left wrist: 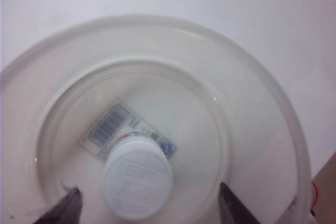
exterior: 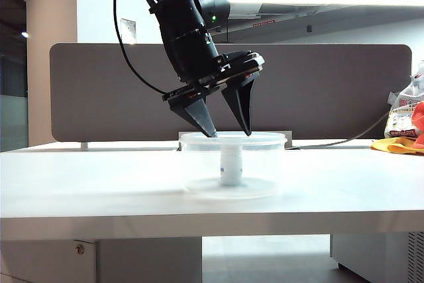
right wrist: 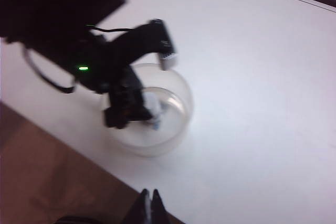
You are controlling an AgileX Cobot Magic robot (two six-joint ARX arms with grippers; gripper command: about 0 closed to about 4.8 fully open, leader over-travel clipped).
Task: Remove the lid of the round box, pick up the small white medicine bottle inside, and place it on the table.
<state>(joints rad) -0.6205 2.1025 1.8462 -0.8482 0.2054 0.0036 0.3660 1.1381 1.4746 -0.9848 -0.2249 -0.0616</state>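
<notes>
Office surroundings form the backdrop: a dark grey partition panel (exterior: pixel 79 91) stands behind the large flat white table (exterior: pixel 86 183), with ceiling lights above and some coloured bags (exterior: pixel 405 127) at the far right edge.

Exterior view: the clear, colourless round plastic box (exterior: pixel 199 164) sits near the middle of the table, open at the top, no lid seen on it. The small white medicine bottle (exterior: pixel 230 166) stands upright inside, on the box floor. The left claw (exterior: pixel 230 131) hangs directly above the box, pointing down, jaws spread wide, fingertips at about rim level. Neither finger touches the bottle. The right claw does not appear in this view.

Left wrist view: the camera looks straight down into the box (left wrist: pixel 273 93). The bottle (left wrist: pixel 137 179) shows its white cap, with a barcode label lying beyond it. Two dark fingertips (left wrist: pixel 67 205) of the left claw (left wrist: pixel 149 203) stand on either side of the cap, clear of it, inside the box rim.

Right wrist view: the picture is blurred. The right claw (right wrist: pixel 150 203) is held high and well apart from the box, its jaws pressed together and empty. Below it lie the table (right wrist: pixel 252 77), the box (right wrist: pixel 176 124) and the left claw (right wrist: pixel 144 85) reaching into it, with the bottle (right wrist: pixel 155 109) dimly visible between the fingers.
</notes>
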